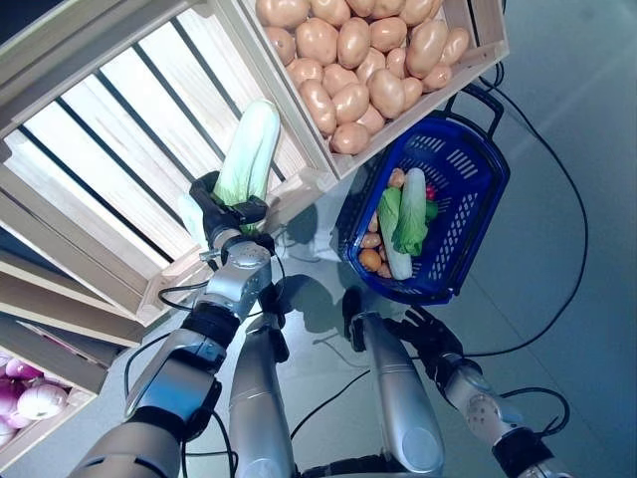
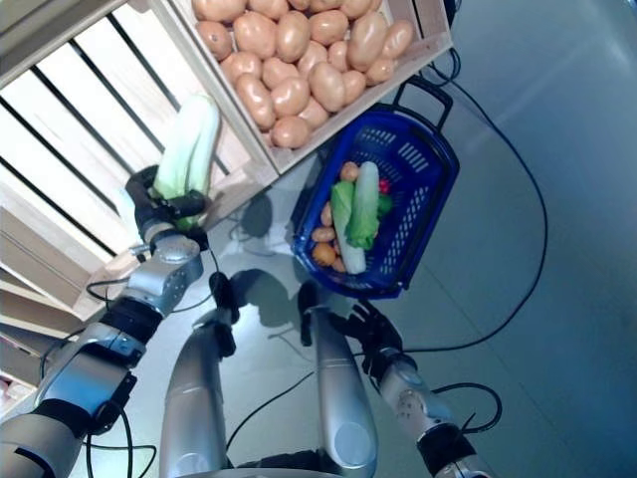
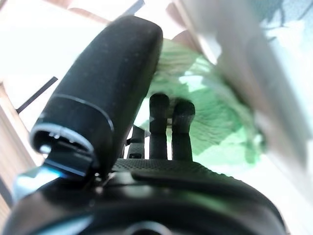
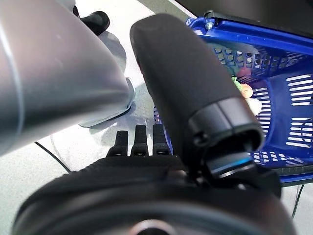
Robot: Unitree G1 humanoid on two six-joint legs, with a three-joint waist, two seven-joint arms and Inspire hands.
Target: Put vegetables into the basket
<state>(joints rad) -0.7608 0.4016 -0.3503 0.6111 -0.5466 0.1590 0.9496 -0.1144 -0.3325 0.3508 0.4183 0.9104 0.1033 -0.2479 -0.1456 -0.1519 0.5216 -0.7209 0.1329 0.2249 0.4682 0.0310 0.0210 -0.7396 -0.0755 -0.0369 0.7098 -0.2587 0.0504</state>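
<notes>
Left hand is closing around the cabbage in the slatted crate (image 1: 119, 159); swing it toward four o'clock, clear the potatoes (image 1: 358, 60), release low inside the basket (image 1: 468, 174); right hand (image 1: 428, 334) hangs relaxed, empty.

Slatted crate (image 1: 109, 159): is being shown as pale wood, tilted on the stand beside the potato crate.
Floor (image 1: 567, 249): is being seen as smooth grey.
Lower crate (image 1: 30, 438): is being shown at the corner, below the slatted crate.
</notes>
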